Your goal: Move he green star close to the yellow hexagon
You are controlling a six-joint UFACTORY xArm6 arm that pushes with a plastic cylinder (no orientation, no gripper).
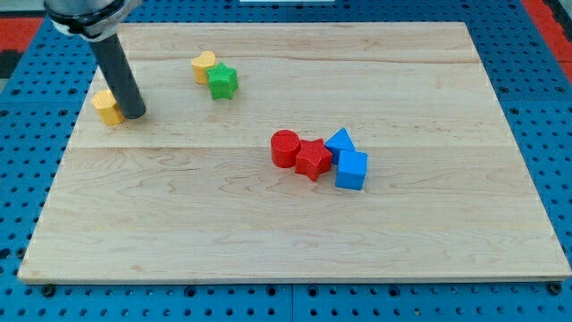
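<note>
The green star lies near the view's top, left of centre, touching a yellow heart-shaped block on its upper left. The yellow hexagon lies at the board's left side, partly hidden behind my rod. My tip rests on the board right beside the hexagon, on its right, about a hundred pixels left of the green star.
A cluster sits right of centre: a red cylinder, a red star, a blue triangular block and a blue cube, all touching. The wooden board lies on a blue pegboard.
</note>
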